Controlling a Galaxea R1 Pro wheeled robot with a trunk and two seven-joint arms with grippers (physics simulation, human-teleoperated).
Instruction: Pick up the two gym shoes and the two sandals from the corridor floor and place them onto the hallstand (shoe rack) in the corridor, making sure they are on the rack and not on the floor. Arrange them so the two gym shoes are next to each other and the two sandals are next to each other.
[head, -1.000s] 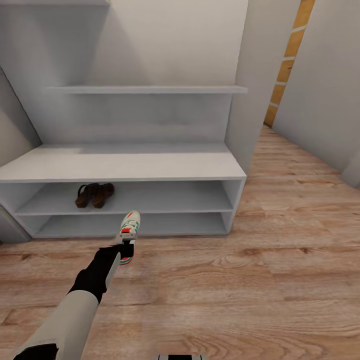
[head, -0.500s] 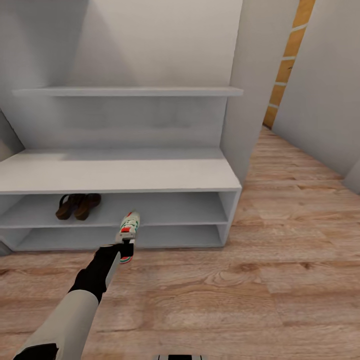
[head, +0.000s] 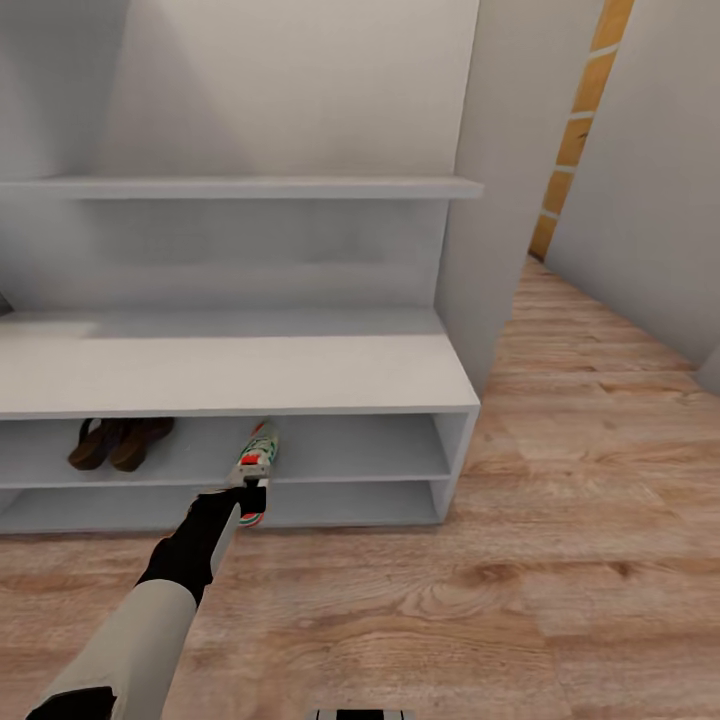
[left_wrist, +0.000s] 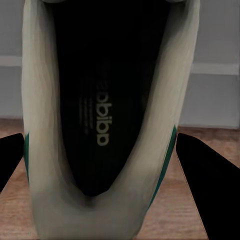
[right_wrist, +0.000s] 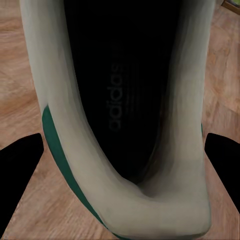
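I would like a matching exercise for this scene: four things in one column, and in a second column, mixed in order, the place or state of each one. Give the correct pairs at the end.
Things:
1. two sandals
2. gym shoe in the head view
3. gym shoe in the right wrist view
4. bench top of the hallstand

Places or states:
A. between the right gripper's fingers, above the wood floor
B. side by side on the upper open shelf tier
C. nothing stands on it
D. held by the left gripper in front of the open shelf tiers

Pairs: 1-B, 2-D, 3-A, 4-C
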